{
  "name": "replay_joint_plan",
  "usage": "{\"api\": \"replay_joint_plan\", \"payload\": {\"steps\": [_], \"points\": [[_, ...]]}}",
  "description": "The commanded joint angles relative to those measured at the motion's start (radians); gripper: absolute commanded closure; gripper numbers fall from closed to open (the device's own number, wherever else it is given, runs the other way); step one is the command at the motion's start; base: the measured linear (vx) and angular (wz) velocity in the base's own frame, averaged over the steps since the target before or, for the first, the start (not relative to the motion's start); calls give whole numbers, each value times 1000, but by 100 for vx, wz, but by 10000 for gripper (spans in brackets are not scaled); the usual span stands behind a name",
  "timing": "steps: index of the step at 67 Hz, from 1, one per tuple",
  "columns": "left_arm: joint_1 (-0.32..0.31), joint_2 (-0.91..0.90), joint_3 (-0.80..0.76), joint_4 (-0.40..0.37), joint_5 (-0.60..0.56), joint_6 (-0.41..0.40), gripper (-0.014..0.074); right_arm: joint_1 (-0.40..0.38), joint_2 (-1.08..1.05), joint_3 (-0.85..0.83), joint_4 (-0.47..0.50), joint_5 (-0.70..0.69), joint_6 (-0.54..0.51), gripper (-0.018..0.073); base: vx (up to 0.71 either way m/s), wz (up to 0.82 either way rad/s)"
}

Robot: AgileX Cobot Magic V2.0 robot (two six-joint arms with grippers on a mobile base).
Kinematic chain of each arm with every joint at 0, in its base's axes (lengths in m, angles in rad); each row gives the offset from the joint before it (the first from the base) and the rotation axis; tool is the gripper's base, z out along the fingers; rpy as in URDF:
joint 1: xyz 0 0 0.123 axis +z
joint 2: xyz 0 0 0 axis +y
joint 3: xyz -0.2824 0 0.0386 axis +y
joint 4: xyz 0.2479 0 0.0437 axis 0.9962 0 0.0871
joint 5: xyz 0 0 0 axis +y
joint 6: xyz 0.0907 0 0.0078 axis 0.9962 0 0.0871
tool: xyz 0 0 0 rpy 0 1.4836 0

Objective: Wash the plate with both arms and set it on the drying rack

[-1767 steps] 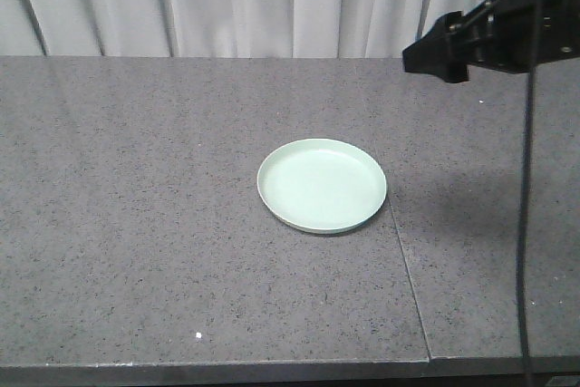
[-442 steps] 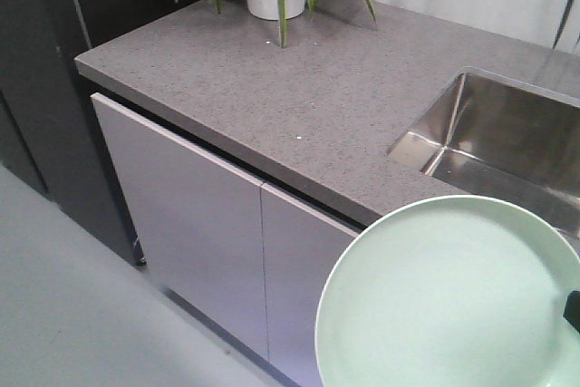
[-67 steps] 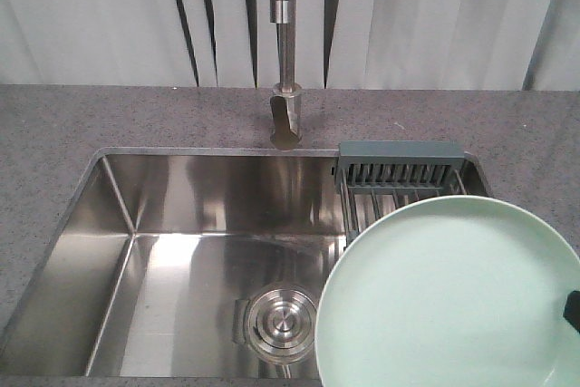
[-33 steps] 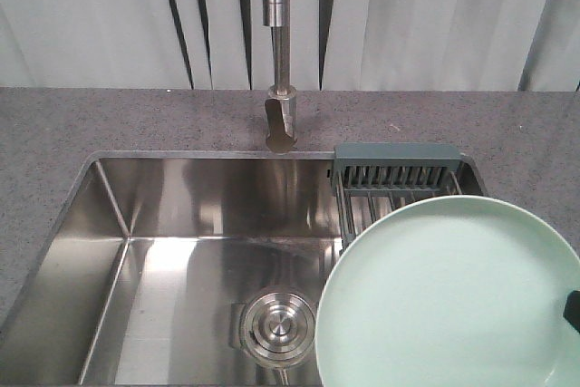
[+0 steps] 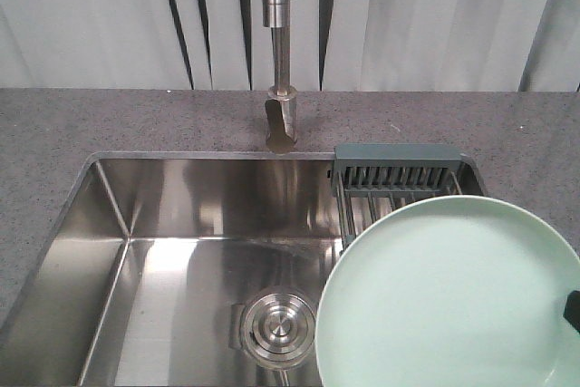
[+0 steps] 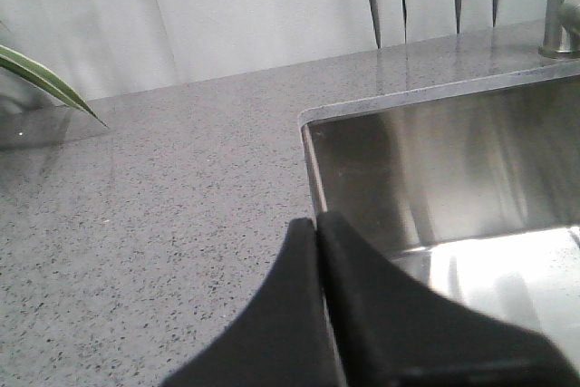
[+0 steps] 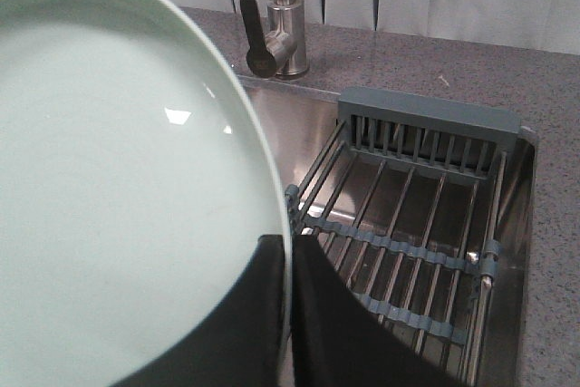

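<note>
Steel sink (image 5: pixel 199 189) below, plate (image 7: pixel 118 178) rim clamped in right end effector (image 7: pixel 288 246), left end effector (image 6: pixel 316 222) pressed together

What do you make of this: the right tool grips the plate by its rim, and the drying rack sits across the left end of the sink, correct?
Not quite. The right tool does grip the plate by its rim, but the drying rack sits across the right end of the sink, not the left. The exterior front-facing view shows this.
</note>
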Motion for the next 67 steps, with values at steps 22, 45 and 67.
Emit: {"api": "replay_joint_plan", "payload": {"steps": [22, 45, 67], "points": [[1, -15, -22, -5, -69, -12, 603, -4, 11, -26, 24, -73, -7, 564, 0, 0], [1, -15, -26, -141, -95, -176, 603, -4, 11, -26, 24, -73, -7, 564, 0, 0], [1, -15, -27, -351, -104, -369, 603, -4, 11, -26, 24, -73, -7, 564, 0, 0]]}}
